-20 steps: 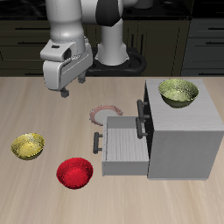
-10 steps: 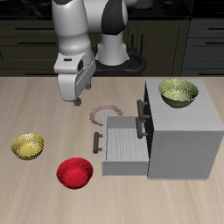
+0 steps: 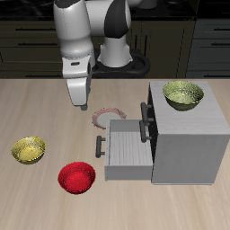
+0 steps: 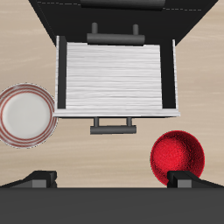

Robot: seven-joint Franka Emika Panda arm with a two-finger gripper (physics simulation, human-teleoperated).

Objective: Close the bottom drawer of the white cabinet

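Note:
The white cabinet (image 3: 189, 139) stands on the table. Its bottom drawer (image 3: 128, 151) is pulled well out, and its dark bar handle (image 3: 101, 145) faces the table's middle. The wrist view looks down into the open, empty drawer (image 4: 114, 79), with its handle (image 4: 114, 125) beyond its front and a higher drawer's handle (image 4: 114, 35) at the cabinet face. My gripper (image 3: 79, 103) hangs in the air, pointing down, farther back than the drawer handle and apart from it. It is open and empty, with both fingertips (image 4: 39, 178) showing far apart around the midpoint (image 4: 112, 179).
A pink-rimmed plate (image 3: 108, 117) lies beside the drawer, near my gripper, and shows in the wrist view (image 4: 24, 115). A red bowl (image 3: 77, 177) sits near the front edge, also visible from the wrist (image 4: 178, 157). A yellow bowl (image 3: 28, 150) is on the table. A yellow-green bowl (image 3: 183, 94) rests on the cabinet top.
My gripper has moved toward the cabinet and the plate and turned about its upright axis, still pointing straight down. The drawer and the bowls have not moved.

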